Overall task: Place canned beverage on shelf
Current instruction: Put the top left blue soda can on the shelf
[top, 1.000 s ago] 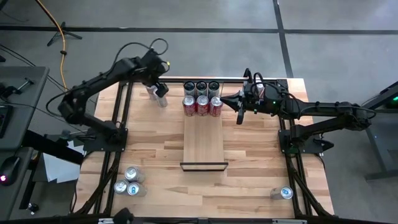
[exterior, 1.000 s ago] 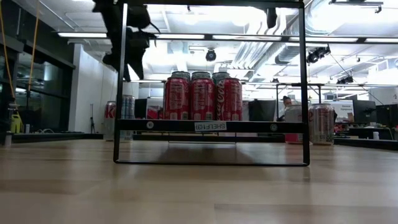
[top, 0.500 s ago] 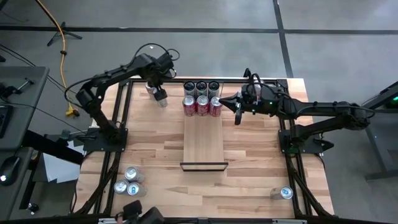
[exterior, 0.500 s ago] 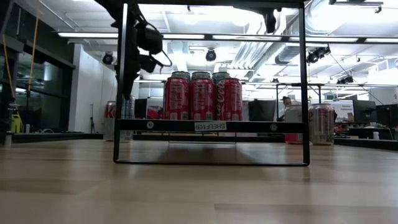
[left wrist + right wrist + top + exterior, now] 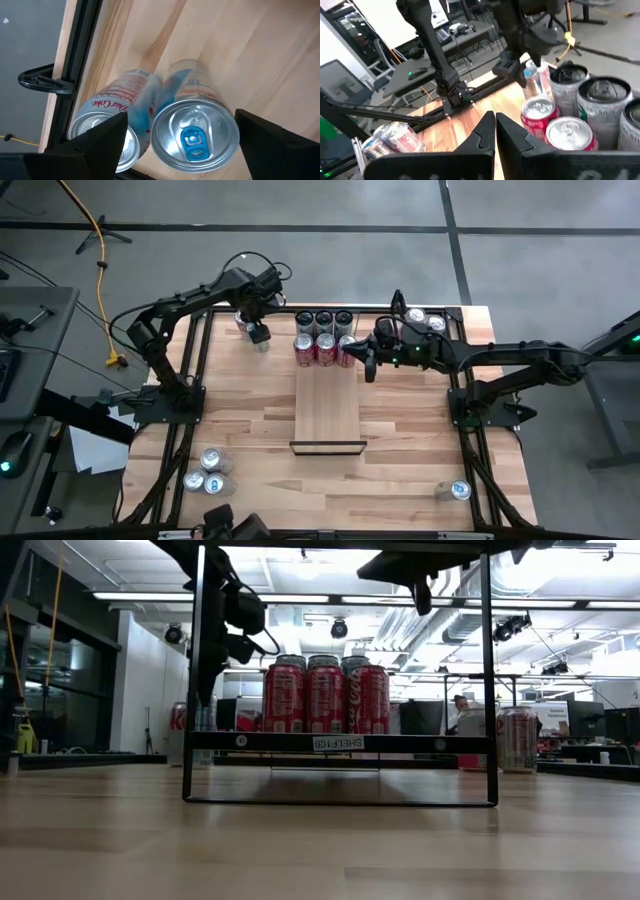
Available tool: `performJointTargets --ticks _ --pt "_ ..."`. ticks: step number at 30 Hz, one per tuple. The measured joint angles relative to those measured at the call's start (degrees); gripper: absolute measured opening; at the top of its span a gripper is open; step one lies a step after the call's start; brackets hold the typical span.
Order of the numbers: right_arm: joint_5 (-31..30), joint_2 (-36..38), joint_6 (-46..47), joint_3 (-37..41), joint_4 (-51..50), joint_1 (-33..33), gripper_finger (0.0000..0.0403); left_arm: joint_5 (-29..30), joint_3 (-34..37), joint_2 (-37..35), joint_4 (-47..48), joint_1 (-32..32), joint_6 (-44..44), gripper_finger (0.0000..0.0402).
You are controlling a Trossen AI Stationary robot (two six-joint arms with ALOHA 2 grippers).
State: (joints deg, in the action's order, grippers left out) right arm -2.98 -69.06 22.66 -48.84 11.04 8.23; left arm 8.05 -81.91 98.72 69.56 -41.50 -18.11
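Two silver cans stand on the tabletop at the far left: one with a blue tab (image 5: 192, 132) and a Diet Coke can (image 5: 107, 132) touching its side. My left gripper (image 5: 181, 120) (image 5: 257, 332) points down over them, open, with a finger on either side of the blue-tab can's top; no touch shows. The shelf (image 5: 328, 408) carries three red cans (image 5: 326, 349) and three grey ones (image 5: 324, 320) at its far end. My right gripper (image 5: 495, 132) (image 5: 368, 367) is shut, holds nothing, and hovers above the shelf's right side beside the red cans.
The black rail frame (image 5: 195, 370) runs close beside the two far-left cans. Three more cans (image 5: 210, 472) lie at the near left, one (image 5: 456, 491) at the near right, two (image 5: 425, 319) at the far right behind my right arm.
My left gripper has come down toward the two far-left cans and rolled about its own axis, staying open. My right gripper, shut throughout, has moved toward the table's left edge, nearer the red cans on the shelf, and sunk a little.
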Motion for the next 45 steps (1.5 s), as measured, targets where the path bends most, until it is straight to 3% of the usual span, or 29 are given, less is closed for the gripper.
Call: performJointTargets --ticks 6,26,32,45 --pt "0.0 0.0 -0.6 0.0 0.9 0.0 0.0 1.5 0.2 -0.1 -0.3 1.3 -0.6 0.0287" --pt "0.0 0.0 -0.6 0.0 0.9 0.0 0.0 4.8 0.3 -0.2 0.4 3.1 -2.7 0.0289" --pt "0.0 0.0 -0.6 0.0 0.9 0.0 0.0 10.4 0.3 -0.2 0.3 5.9 -7.4 0.0289" --pt "0.0 0.0 -0.6 0.0 0.8 0.0 0.0 6.9 0.6 -0.3 1.2 4.2 -9.1 0.0289"
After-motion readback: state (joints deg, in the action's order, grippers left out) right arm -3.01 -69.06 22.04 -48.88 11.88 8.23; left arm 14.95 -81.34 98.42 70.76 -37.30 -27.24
